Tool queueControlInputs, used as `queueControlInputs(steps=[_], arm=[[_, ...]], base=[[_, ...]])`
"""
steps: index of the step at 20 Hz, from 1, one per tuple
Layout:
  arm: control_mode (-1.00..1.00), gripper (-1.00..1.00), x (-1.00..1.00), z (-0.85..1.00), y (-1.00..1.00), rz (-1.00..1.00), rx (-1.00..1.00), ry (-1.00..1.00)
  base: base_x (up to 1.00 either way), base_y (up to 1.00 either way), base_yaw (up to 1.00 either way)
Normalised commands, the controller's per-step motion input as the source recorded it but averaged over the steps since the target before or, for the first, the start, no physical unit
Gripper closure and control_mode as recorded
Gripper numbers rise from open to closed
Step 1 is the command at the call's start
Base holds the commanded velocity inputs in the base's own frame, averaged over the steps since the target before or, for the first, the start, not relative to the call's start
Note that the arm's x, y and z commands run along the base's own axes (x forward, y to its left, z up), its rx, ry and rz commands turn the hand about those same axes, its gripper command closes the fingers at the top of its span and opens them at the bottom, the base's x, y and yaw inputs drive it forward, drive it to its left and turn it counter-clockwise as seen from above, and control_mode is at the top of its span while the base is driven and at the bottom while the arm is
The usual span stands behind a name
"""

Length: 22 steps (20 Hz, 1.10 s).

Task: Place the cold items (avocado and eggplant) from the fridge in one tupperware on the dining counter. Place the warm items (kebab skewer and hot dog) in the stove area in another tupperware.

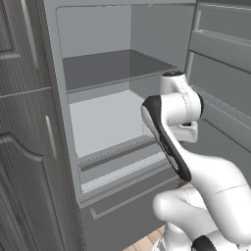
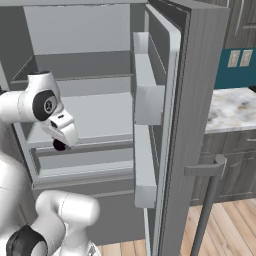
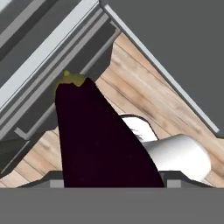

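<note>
Fridge (image 1: 105,122): stands open, grey inside. Landmark for every place below. The upper shelf and the pale shelf under it are both bare.
Fridge door (image 2: 172,120): swung open on the fridge's right side, edge toward the right base camera. Grey bins (image 2: 145,95) are stacked on its inner face. A long bar handle (image 2: 207,195) runs down its outer side.
Cabinet (image 1: 24,147): dark wood grain, panelled, touching the fridge's left wall.
Lower drawer front (image 1: 122,166): grey band under the pale shelf, at the fridge's bottom front.
Arm: white with dark joints, rising in front of the fridge; the wrist sits level with the lower shelf, near its front edge.
Counter (image 2: 232,110): marbled top, right of the fridge door, teal wall behind it.
Floor (image 3: 144,100): light wood planks, seen below the fridge front in the hand view.
Eggplant (image 3: 94,135): dark purple, long, green cap at its far end. It rises straight up from between the finger tips in the hand view, with the fridge's lower front edge behind it. It is out of the shelf space, hanging over the floor in front of the fridge.
Gripper (image 3: 109,183): clamped on the eggplant's near end; the finger tips show on either side of the fruit.
</note>
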Motion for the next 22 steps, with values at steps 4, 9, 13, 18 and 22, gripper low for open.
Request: queueControlInputs(steps=[4, 9, 13, 18, 22], arm=[[-1.00, 1.00, 0.03, -0.27, -0.75, 0.05, 0.12, 0.03], [-1.00, 1.00, 0.00, -0.05, -0.01, 0.00, 0.00, 0.02], [-1.00, 1.00, -0.12, -0.05, 0.00, 0.00, 0.00, 0.00], [1.00, 1.00, -0.33, -0.09, 0.00, 0.00, 0.00, 0.00], [1.00, 1.00, 0.00, 0.00, 0.00, 0.00, 0.00, 0.00]], base=[[0.00, 0.00, 0.00], [0.00, 0.00, 0.00], [0.00, 0.00, 0.00], [-0.36, 0.01, -0.01], [-1.00, 0.01, -0.09]])
